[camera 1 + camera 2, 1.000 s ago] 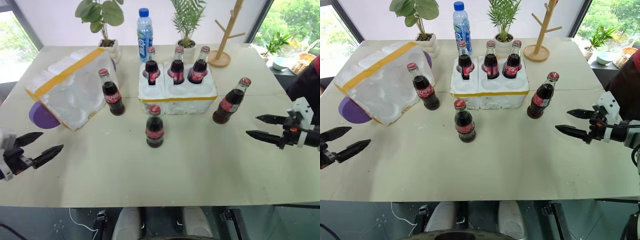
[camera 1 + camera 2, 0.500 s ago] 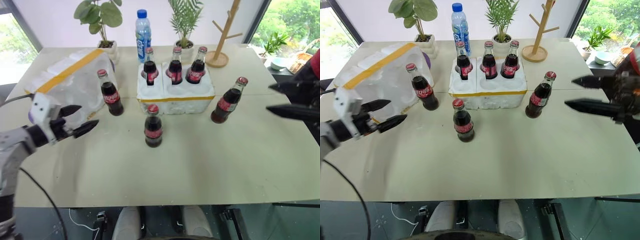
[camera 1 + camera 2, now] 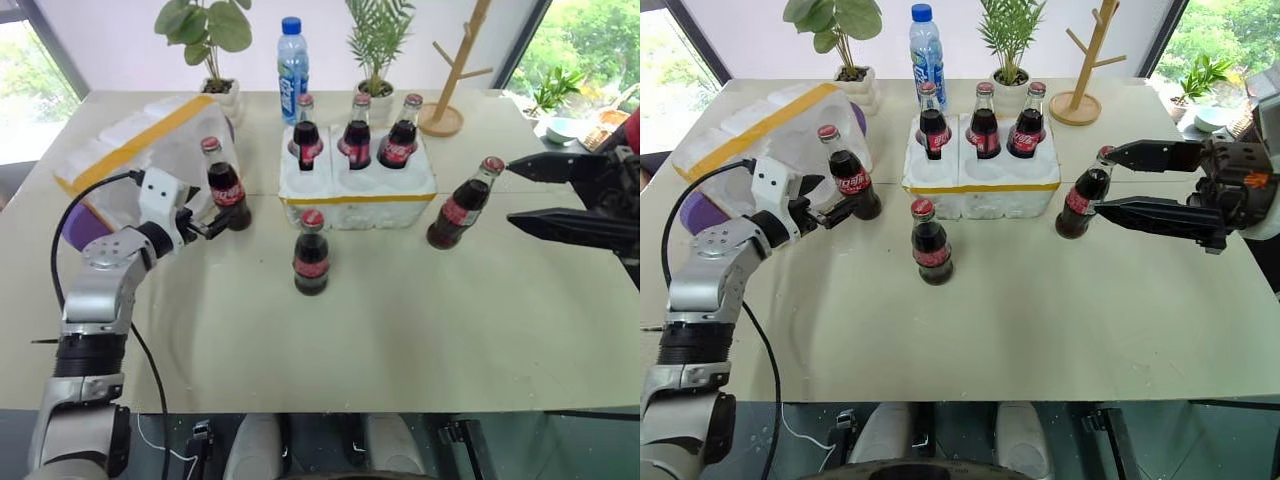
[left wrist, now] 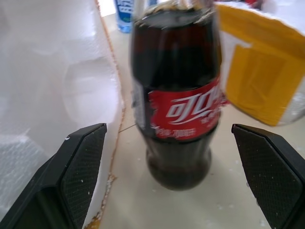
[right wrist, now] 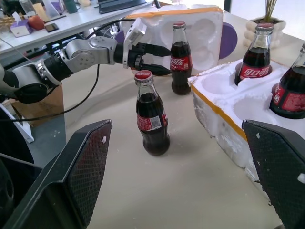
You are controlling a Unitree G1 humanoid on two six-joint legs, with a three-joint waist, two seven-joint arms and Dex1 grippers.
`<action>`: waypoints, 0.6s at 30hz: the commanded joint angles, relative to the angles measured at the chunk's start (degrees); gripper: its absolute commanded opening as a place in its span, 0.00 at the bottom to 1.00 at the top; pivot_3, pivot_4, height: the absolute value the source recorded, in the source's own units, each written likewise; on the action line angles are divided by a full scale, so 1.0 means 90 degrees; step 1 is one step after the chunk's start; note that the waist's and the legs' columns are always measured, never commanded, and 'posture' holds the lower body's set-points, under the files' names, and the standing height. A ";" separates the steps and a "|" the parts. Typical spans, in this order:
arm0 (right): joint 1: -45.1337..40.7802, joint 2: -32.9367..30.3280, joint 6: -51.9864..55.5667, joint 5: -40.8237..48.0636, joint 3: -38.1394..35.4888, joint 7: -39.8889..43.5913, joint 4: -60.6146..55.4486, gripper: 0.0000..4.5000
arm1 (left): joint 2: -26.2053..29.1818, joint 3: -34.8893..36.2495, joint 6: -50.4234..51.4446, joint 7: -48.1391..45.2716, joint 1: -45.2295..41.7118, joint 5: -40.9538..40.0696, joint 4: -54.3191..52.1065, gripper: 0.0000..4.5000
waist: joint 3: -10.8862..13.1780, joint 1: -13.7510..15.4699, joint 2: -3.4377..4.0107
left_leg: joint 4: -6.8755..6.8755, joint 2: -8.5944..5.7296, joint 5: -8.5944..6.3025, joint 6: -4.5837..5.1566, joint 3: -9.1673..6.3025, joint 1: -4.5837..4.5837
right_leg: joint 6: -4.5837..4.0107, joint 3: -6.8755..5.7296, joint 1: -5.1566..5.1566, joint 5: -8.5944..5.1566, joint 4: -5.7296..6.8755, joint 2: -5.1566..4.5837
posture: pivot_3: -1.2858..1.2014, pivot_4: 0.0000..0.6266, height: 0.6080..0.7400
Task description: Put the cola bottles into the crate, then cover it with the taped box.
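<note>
Cola bottles come first here: the left one (image 4: pixel 177 95) stands between the two black fingers (image 4: pixel 78 167) of the left gripper (image 3: pixel 222 220), which are spread wide on either side of its lower body and, as far as the wrist view tells, touch neither side. That bottle stands just beside the taped box (image 3: pixel 140 165), which lies tilted at its nine o'clock.

Moving outward, the crate (image 3: pixel 357 190) sits at about three o'clock from that bottle, with three bottles (image 3: pixel 360 133) in its back wells and the three front wells empty. A loose bottle (image 3: pixel 311 252) stands in front of the crate, at its six o'clock. Another (image 3: pixel 461 203) stands at the crate's four o'clock, leaning slightly, and the right gripper (image 3: pixel 1118 180) is held level with its fingers parted, the tips well above that bottle without gripping it.

Risks, as I judge them: the left finger nearest the foam could catch the box wall as the gripper closes, pushing the bottle askew or tipping it. A grip low on round glass may let the bottle swing when lifted. On the right, a finger tip nudging the leaning bottle could topple it.
</note>
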 commanded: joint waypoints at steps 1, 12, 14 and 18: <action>-0.0043 0.0025 -0.0164 0.0133 -0.0083 -0.0069 -0.0225 1.00 | -0.0153 -0.0007 -0.0319 -0.0045 -0.0485 0.0043 0.0503 0.98 | 0.0000 0.0025 0.0000 | 0.0001 -0.0001 0.0001 -0.0001 0.0000 0.0000 | 0.0000 0.0000 0.0000 0.0000 0.0001 0.0000 | 0.52 0.24 1.00; -0.0098 0.0185 -0.0633 -0.0128 0.0437 -0.0240 -0.0268 1.00 | -0.0532 -0.0383 -0.1563 -0.0467 -0.1724 0.0551 0.2749 0.98 | 0.0000 0.0012 -0.0005 | 0.0016 -0.0007 0.0001 -0.0001 0.0001 -0.0002 | 0.0013 0.0000 0.0006 0.0010 0.0001 0.0003 | 0.52 0.24 1.00; -0.0096 0.0216 -0.0671 -0.0154 0.0471 -0.0293 -0.0275 1.00 | -0.0531 -0.0391 -0.1644 -0.0521 -0.1755 0.0558 0.2816 0.87 | 0.0000 0.0011 -0.0005 | 0.0015 -0.0005 0.0001 -0.0001 0.0001 -0.0002 | 0.0013 0.0001 0.0006 0.0010 0.0001 0.0002 | 0.52 0.24 1.00; -0.0115 0.0239 -0.0710 -0.0146 0.0509 -0.0352 -0.0285 1.00 | -0.0466 -0.0329 -0.1590 -0.0744 -0.1705 0.0456 0.2665 0.70 | 0.0000 0.0012 -0.0005 | 0.0015 -0.0005 0.0001 -0.0001 0.0003 -0.0002 | 0.0014 0.0000 0.0006 0.0010 0.0001 0.0000 | 0.52 0.24 1.00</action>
